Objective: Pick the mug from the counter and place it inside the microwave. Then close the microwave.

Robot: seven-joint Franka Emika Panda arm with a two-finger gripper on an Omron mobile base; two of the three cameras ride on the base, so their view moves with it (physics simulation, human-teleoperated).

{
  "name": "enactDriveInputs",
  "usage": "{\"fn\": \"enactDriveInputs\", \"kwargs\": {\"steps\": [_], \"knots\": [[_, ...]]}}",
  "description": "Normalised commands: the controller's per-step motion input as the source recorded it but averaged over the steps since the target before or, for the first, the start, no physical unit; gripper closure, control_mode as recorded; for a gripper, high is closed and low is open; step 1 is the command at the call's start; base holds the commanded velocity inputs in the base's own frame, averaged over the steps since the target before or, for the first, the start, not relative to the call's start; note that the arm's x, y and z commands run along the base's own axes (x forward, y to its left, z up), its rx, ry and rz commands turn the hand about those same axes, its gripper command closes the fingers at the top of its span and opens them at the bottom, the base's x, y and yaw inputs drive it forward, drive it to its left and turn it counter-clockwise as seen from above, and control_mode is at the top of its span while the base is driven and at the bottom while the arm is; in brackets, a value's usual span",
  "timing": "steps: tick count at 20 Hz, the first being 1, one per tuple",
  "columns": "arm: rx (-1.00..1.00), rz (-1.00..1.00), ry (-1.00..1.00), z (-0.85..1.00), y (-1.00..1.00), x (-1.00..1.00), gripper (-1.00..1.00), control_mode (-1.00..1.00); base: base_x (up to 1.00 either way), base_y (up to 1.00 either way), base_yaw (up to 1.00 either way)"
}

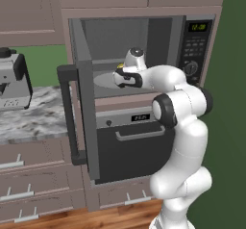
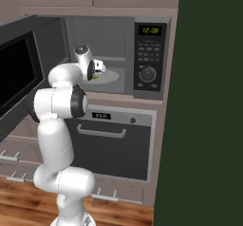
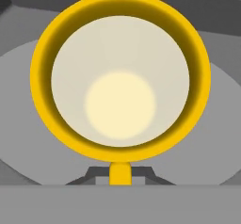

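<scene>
With the claw clamped on the mug inside the microwave, release and door-closing remain.

microwave panel: small green display shows green numbers, looks like 12:08, a bit blurry; keypad marks too small to read | oven below: little dark display with pale marks, too blurry to read
</scene>
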Motion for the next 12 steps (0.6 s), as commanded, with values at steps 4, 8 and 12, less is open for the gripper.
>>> {"fn": "enactDriveInputs", "kwargs": {"steps": [4,8,12], "knots": [[0.00,0.00,0.00,-0.13,0.00,0.09,1.00,-1.00,0.00,0.00,0.00],[0.00,0.00,0.00,-0.01,0.00,0.00,1.00,-1.00,0.00,0.00,0.00],[0.00,0.00,0.00,0.00,0.00,0.00,1.00,-1.00,0.00,0.00,0.00]]}}
